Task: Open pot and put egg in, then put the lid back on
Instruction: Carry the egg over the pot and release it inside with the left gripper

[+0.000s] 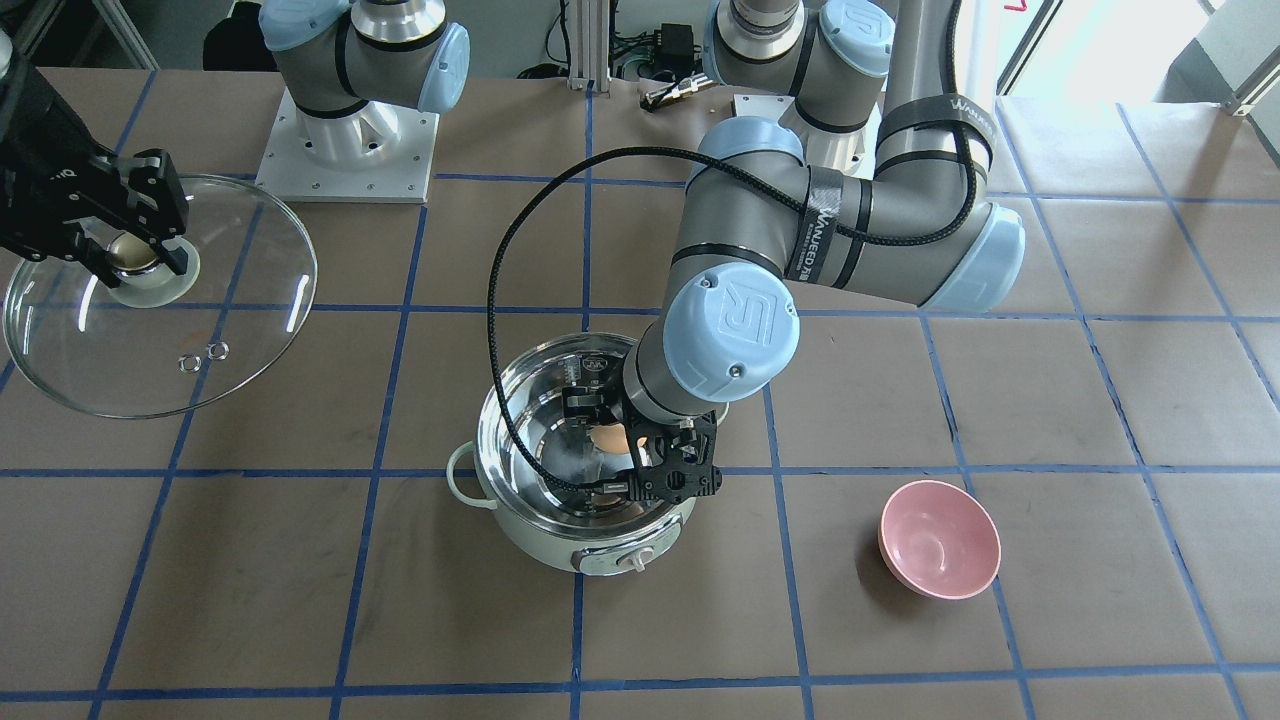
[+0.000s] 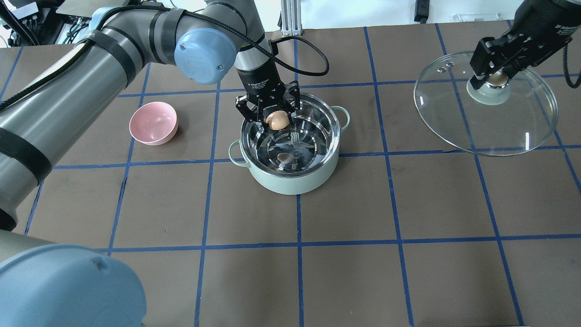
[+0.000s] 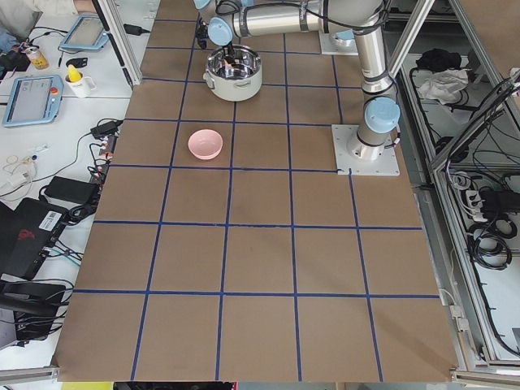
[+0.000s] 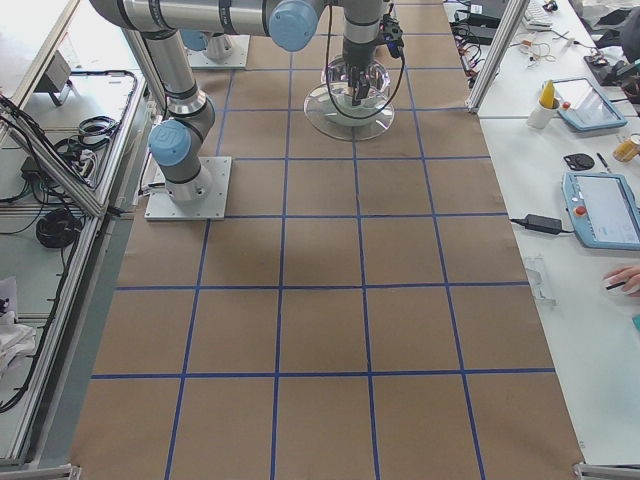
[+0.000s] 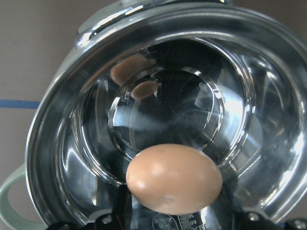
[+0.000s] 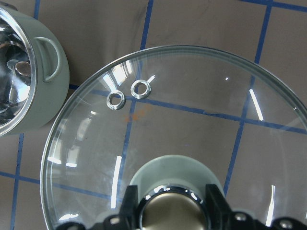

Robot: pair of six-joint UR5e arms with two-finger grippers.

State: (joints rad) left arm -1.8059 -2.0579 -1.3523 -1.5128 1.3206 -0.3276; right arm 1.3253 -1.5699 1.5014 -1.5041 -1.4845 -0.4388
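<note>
While the left gripper (image 2: 276, 117) hangs over the open pot (image 2: 295, 184), its 2 fingers are closed partway on the egg (image 5: 173, 178), pinching it from both sides. The egg sits at about rim level, above the steel interior and on the side of the pot farthest from the robot. It is not touching the pot floor, and its reflection shows on the shiny bottom. The pot stands upright near the table (image 2: 363, 204) centre with its dial knob (image 1: 634, 561) facing away from the robot and 1 loop handle (image 1: 463, 478) on each side.

The lid (image 2: 481, 122) is off the pot and well apart from it, out toward the robot's right. The right gripper (image 2: 494, 78) clamps narrowly on the lid's beige knob (image 6: 170, 211), with a finger on either side of it above the pale green base. The 2 vent holes (image 6: 127, 94) lie on the part of the glass nearest the pot. The lid rim hangs well above the table.

A pink bowl (image 2: 153, 122) sits upright on the table toward the robot's left of the pot, apart from it.
</note>
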